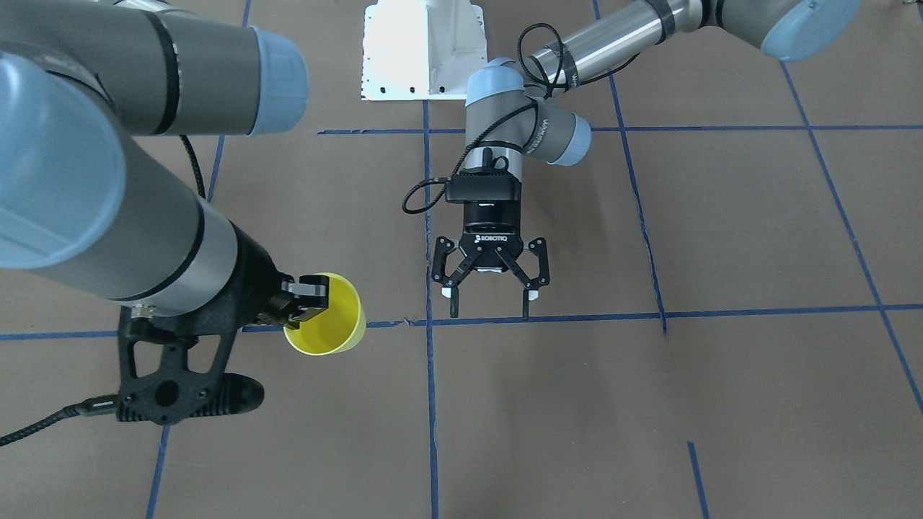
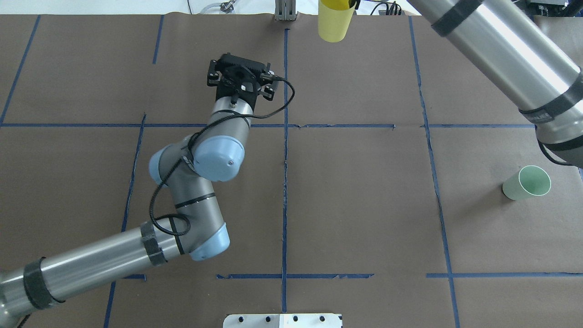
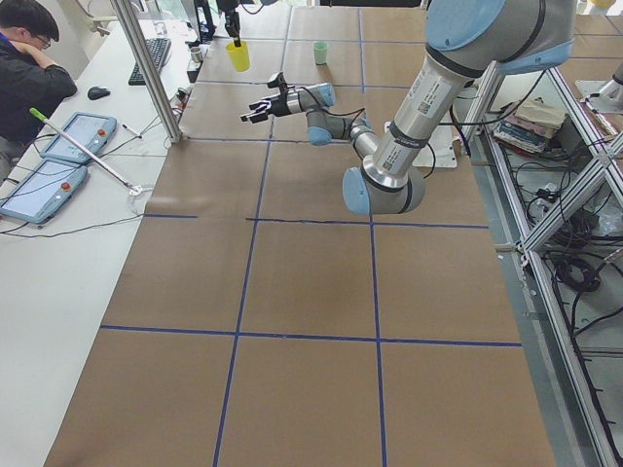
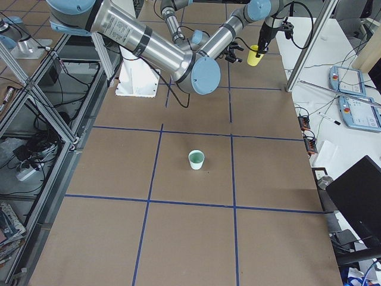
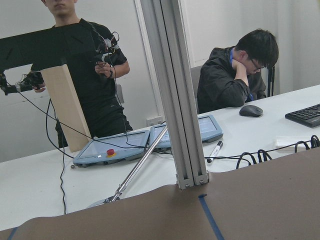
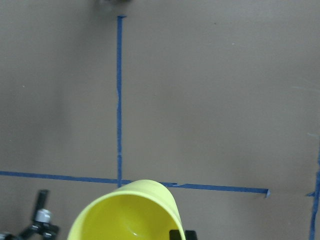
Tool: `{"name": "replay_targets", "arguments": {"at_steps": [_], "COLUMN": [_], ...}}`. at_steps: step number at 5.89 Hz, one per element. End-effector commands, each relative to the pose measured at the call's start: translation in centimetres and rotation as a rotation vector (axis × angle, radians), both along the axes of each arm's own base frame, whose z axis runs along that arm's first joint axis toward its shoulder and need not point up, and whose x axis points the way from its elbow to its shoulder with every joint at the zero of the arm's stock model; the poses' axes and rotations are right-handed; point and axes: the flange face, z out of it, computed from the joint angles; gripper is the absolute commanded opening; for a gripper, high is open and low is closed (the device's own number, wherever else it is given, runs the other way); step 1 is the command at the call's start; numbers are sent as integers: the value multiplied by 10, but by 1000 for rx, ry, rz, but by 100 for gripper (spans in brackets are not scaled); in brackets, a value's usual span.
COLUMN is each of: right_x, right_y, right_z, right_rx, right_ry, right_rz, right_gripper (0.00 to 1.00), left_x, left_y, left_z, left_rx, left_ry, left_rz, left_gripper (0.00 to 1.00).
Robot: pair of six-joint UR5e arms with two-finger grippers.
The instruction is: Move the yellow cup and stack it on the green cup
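Note:
The yellow cup (image 1: pixel 328 317) hangs upright above the table, held by its rim. My right gripper (image 1: pixel 308 297) is shut on that rim, one finger inside the cup and one outside. The cup also shows at the table's far edge in the overhead view (image 2: pixel 334 23), in the exterior right view (image 4: pixel 255 55) and from above in the right wrist view (image 6: pixel 127 212). The green cup (image 2: pixel 527 183) stands upright on the table on my right side, far from the yellow cup; it also shows in the exterior right view (image 4: pixel 196 159). My left gripper (image 1: pixel 489 313) is open and empty, beside the yellow cup and apart from it.
A white base plate (image 1: pixel 425 50) sits at the robot's edge of the table. An aluminium post (image 3: pixel 146 68) stands at the far edge near the yellow cup. Two operators (image 5: pixel 235 70), tablets (image 3: pixel 68 136) and a keyboard are on the white desk beyond.

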Motion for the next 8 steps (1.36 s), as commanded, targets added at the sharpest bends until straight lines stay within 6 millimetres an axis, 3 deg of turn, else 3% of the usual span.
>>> {"name": "replay_targets", "arguments": {"at_steps": [1, 2, 3, 4, 5, 6, 8], "right_x": [54, 83, 116, 143, 168, 182, 210], "right_y": [45, 70, 94, 109, 129, 159, 222], "right_z": [78, 107, 140, 168, 199, 228, 317], "right_rx": [97, 134, 172, 230, 255, 247, 212], "right_ry": [-8, -11, -6, 1, 11, 18, 49], "right_rz": [-32, -36, -46, -83, -102, -113, -177], "right_gripper": [0, 0, 0, 0, 0, 0, 0], "left_x": [-95, -139, -159, -184, -220, -230, -231], "left_y": [-46, -62, -66, -74, -77, -68, -56], "left_z": [62, 99, 129, 146, 134, 132, 154], "left_rx": [-109, -194, -264, -425, -592, -613, -647], "left_ry": [13, 31, 24, 9, 20, -20, -30], "left_rz": [195, 323, 379, 465, 540, 576, 655], "left_gripper": [99, 100, 100, 100, 100, 100, 100]}}
